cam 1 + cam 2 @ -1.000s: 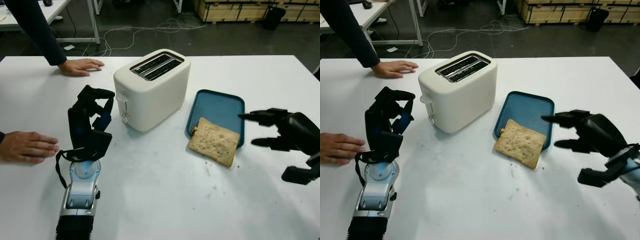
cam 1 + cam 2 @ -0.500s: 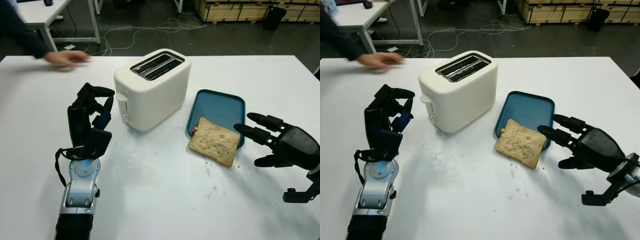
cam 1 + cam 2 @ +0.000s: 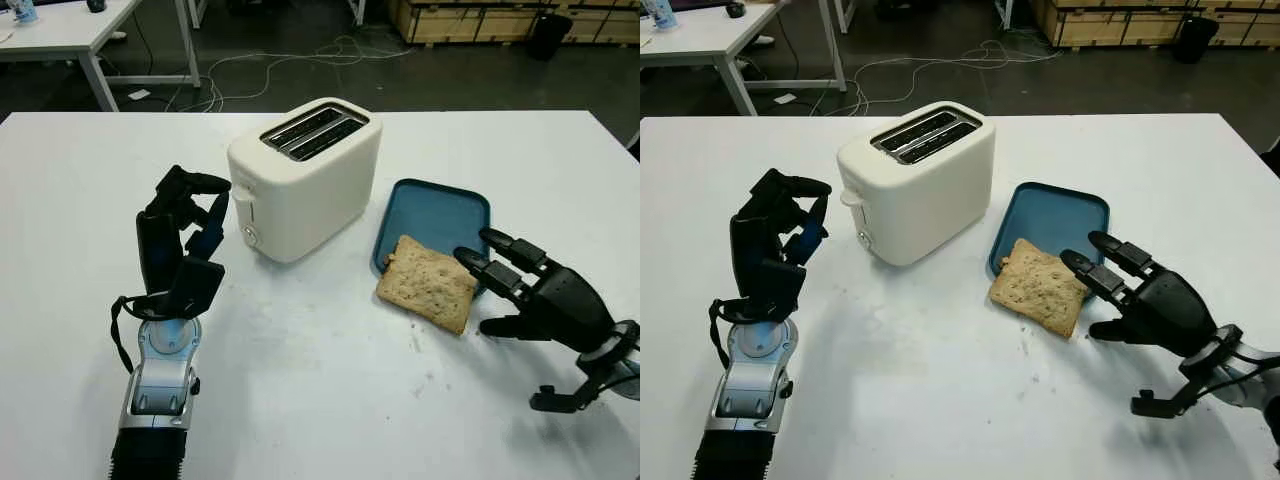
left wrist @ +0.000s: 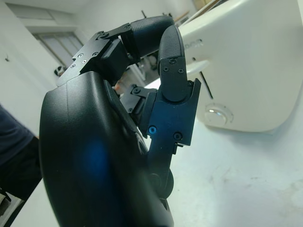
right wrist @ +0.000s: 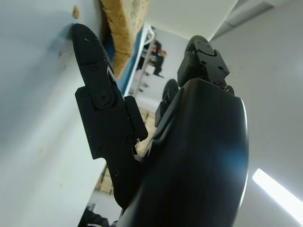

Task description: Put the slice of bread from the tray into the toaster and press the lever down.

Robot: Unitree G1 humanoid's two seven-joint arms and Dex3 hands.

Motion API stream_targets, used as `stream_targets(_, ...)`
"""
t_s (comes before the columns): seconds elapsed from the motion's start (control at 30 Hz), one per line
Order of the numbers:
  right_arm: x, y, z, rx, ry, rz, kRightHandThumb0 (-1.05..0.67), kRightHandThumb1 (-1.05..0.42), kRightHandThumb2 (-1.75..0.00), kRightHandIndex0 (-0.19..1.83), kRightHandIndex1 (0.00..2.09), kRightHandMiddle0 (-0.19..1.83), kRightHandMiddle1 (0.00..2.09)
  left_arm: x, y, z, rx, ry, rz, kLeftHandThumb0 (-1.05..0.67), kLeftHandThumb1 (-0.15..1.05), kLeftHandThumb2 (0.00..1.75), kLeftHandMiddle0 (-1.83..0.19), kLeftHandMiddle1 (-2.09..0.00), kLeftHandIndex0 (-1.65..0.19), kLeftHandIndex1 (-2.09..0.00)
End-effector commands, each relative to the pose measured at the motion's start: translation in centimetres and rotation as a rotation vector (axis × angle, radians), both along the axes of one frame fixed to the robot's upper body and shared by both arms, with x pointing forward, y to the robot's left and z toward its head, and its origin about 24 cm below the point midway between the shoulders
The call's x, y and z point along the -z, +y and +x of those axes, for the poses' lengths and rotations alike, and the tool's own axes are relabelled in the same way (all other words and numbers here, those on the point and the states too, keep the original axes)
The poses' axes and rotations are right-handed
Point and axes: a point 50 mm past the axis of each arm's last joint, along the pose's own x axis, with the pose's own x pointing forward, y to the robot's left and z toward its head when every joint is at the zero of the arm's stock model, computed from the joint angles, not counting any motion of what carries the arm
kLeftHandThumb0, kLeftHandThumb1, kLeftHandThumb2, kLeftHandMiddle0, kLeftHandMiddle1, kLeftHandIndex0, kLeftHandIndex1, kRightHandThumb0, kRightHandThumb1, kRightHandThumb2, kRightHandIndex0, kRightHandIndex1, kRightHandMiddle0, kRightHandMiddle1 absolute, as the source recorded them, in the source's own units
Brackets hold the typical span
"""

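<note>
Left eye view: the bread [image 3: 428, 283] lies half on the near edge of the blue tray [image 3: 440, 213], half on the white table [image 3: 300, 400], just right of the white toaster [image 3: 305, 175]. The right hand [image 3: 530, 292] is released, holding nothing, its fingertips just beside the slice's right edge. The left hand [image 3: 180, 240] stands upright left of the toaster, fingers curled, grasping nothing.

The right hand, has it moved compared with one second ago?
Yes. The right hand has come in toward the slice of bread and the blue tray; its fingers now reach the bread's right edge.
</note>
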Motion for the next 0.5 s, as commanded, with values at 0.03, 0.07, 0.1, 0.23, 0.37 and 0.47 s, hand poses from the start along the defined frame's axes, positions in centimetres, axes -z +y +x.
stream_targets(0.03,1.2,0.5,0.0,-0.001,0.033,-0.038,-0.54,-0.79,0.00,0.07,0.00,0.09,0.02,-0.4,0.0,-0.1,0.012,-0.020,-0.002,-0.48,0.92,0.31,-0.77,-1.75,-0.65,-1.53)
stream_targets(0.07,1.3,0.7,0.0,-0.004,0.032,-0.040,-0.54,-0.79,0.00,0.08,0.00,0.10,0.02,-0.4,0.0,-0.1,0.012,-0.021,-0.002,-0.48,0.92,0.31,-0.77,-1.75,-0.64,-1.53)
stream_targets(0.1,1.5,0.9,0.1,-0.010,0.032,-0.039,-0.53,-0.78,0.00,0.08,0.01,0.10,0.02,-0.4,0.0,-0.1,0.010,-0.022,-0.001,-0.49,0.92,0.31,-0.77,-1.75,-0.64,-1.53)
stream_targets(0.23,1.4,1.6,0.7,-0.038,0.048,-0.035,-0.50,-0.79,0.00,0.07,0.00,0.09,0.01,-0.4,0.0,-0.1,0.007,-0.018,-0.005,-0.49,0.92,0.31,-0.77,-1.75,-0.64,-1.52)
stream_targets(0.37,1.2,2.1,1.2,-0.075,0.024,-0.053,-0.49,-0.77,0.00,0.10,0.02,0.13,0.02,-0.6,0.0,-0.1,0.003,-0.024,-0.001,-0.49,0.92,0.31,-0.77,-1.75,-0.64,-1.50)
stream_targets(0.47,1.0,2.3,1.5,-0.094,0.024,-0.070,-0.48,-0.77,0.00,0.08,0.00,0.10,0.00,-0.7,0.0,-0.1,-0.001,-0.024,-0.005,-0.49,0.92,0.31,-0.77,-1.75,-0.65,-1.50)
